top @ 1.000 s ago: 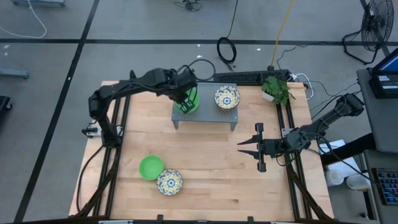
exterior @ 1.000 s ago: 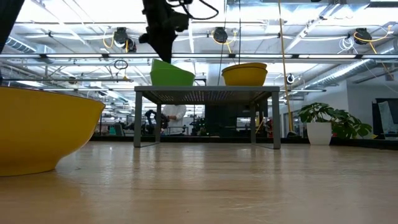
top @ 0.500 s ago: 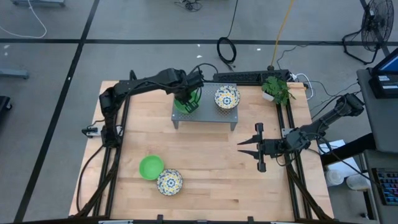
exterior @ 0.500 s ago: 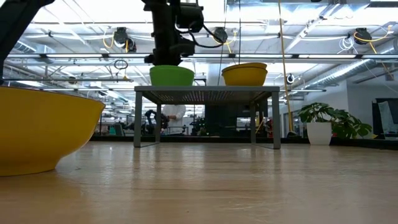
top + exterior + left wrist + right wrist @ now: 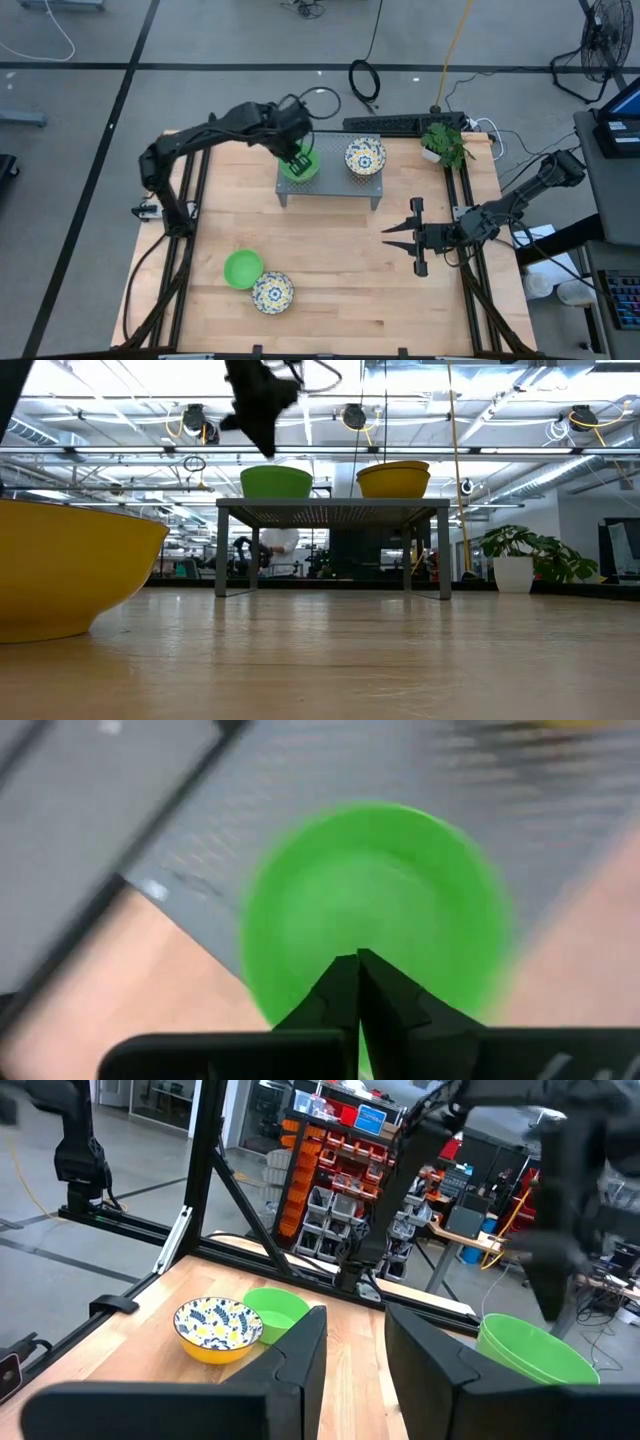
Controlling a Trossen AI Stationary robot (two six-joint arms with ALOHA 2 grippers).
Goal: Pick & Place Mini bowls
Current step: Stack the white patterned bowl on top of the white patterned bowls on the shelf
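High view: the left arm reaches across the table's far side, its left gripper (image 5: 297, 157) poised over a plain bright green mini bowl (image 5: 300, 167) sitting on the grey perforated metal stand (image 5: 330, 186). A white floral-patterned mini bowl (image 5: 365, 156) sits beside it on the stand. The right gripper (image 5: 400, 240), jaws parted and empty, waits at the wooden table's (image 5: 340, 270) right side. A second green mini bowl (image 5: 243, 269) touches another floral mini bowl (image 5: 272, 292) near the front edge.

Low view: both stand bowls sit upright; the arm above is cut off.

Left wrist view: blurred; the fingers (image 5: 340, 995) are pressed together, holding nothing, above the green bowl.

No writing is legible.
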